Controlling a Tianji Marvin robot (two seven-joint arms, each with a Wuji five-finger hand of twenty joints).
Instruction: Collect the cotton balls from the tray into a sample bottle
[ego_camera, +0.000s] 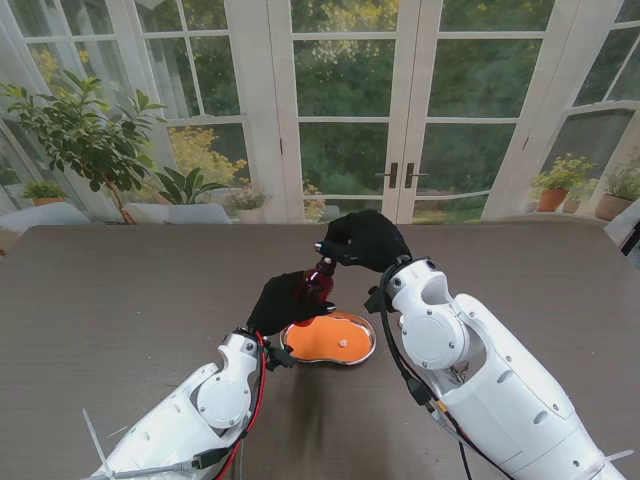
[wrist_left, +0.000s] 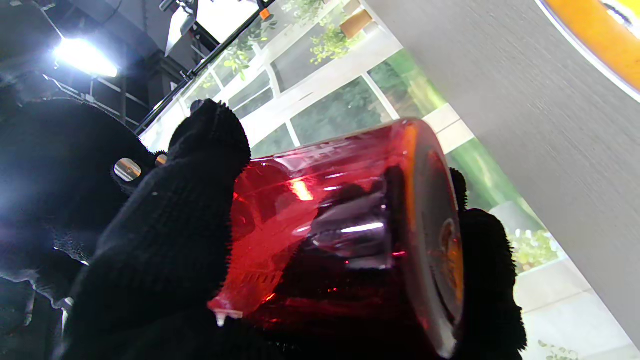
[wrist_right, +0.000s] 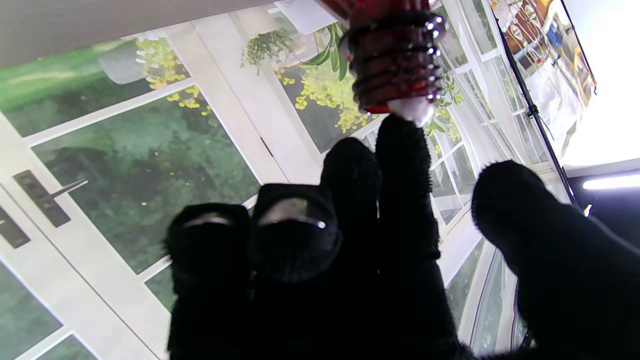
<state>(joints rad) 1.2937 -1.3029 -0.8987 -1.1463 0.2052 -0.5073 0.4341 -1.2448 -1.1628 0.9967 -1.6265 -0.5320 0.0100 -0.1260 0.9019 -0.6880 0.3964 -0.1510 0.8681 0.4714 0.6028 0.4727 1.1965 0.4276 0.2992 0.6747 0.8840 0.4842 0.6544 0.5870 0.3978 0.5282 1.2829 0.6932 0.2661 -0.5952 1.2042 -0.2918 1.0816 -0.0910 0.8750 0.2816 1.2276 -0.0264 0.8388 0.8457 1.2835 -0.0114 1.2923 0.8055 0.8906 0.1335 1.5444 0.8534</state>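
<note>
Our left hand (ego_camera: 283, 303), in a black glove, is wrapped around a red transparent sample bottle (ego_camera: 316, 285), holding it off the desk (ego_camera: 120, 290) just beyond our wrist and tilted with its neck pointing away from us. In the left wrist view the bottle's body (wrist_left: 345, 235) fills the grip, with gloved fingers (wrist_left: 200, 165) on either side of it.

Our right hand (ego_camera: 365, 240), also gloved in black, is at the bottle's threaded mouth, just past our left hand. In the right wrist view one fingertip (wrist_right: 402, 145) presses a white cotton ball (wrist_right: 411, 108) against the bottle opening (wrist_right: 395, 55); the thumb stands apart from the other fingers, which are curled close together. Whether the hand pinches the ball or only pushes it we cannot tell.

The orange tray (ego_camera: 300, 345) sits on the desk just beside our left wrist, between both forearms, with one small cotton ball (ego_camera: 342, 343) lying in it.
</note>
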